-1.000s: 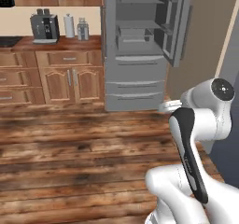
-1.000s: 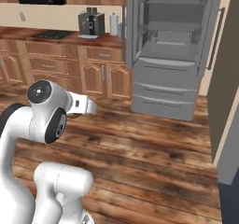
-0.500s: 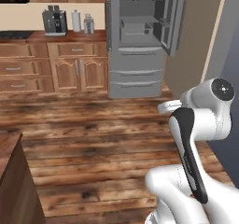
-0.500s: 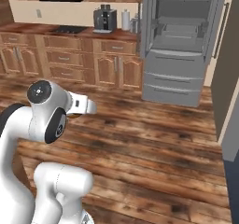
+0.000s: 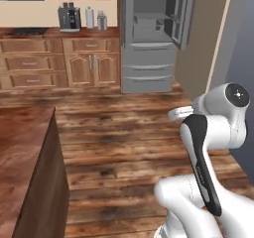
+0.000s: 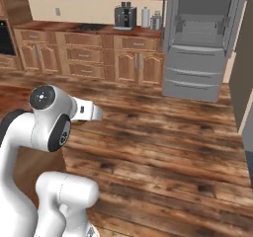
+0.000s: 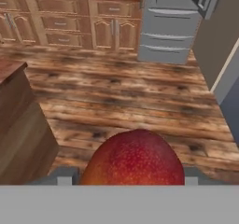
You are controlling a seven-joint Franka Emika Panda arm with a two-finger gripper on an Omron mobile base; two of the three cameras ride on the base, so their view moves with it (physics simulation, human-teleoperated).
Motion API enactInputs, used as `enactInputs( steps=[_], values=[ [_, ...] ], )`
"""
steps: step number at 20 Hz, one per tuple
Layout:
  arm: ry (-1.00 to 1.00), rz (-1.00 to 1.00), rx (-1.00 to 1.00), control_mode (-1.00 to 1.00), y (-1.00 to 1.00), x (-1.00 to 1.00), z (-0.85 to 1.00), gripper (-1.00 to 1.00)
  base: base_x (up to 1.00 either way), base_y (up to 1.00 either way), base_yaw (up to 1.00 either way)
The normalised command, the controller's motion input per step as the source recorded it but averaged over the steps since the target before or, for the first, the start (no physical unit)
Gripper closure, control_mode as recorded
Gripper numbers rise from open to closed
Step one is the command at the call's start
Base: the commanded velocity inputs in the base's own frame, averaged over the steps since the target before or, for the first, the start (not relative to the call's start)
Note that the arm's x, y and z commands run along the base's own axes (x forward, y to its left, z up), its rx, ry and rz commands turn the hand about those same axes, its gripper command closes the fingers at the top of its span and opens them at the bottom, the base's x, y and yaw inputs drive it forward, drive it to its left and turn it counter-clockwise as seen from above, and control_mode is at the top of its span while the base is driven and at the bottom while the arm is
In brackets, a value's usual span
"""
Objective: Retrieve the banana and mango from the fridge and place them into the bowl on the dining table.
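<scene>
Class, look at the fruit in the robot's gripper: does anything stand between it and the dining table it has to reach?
Nothing visible does. The mango sits between the gripper fingers, and only bare wood floor separates it from the dining table corner to the left. The bowl itself is out of frame.

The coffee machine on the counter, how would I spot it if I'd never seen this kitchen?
Find the tall grey fridge with its doors open. On the wooden counter just beside it stands the coffee machine, a boxy black-and-silver block, bigger and darker than the two small pale canisters between it and the fridge.
</scene>
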Motion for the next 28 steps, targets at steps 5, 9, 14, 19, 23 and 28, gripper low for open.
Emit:
enactInputs(
  steps=[5, 9, 14, 19, 23, 28],
  values=[
    [0.0, 0.0, 0.0, 1.0, 0.0, 0.0, 0.0, 1.0, -1.0, 0.68, 0.0],
    [0.0, 0.0, 0.0, 1.0, 0.0, 0.0, 0.0, 1.0, -1.0, 0.69, 0.0],
    [0.0, 0.0, 0.0, 1.0, 0.0, 0.0, 0.0, 1.0, -1.0, 0.69, 0.0],
    [0.0, 0.0, 0.0, 1.0, 0.0, 0.0, 0.0, 1.0, -0.97, 0.8, 0.0],
    [0.0, 0.0, 0.0, 1.0, 0.0, 0.0, 0.0, 1.0, -0.56, 0.97, -0.02],
    [0.0, 0.0, 0.0, 1.0, 0.0, 0.0, 0.0, 1.0, -0.18, 1.0, -0.06]
  ],
)
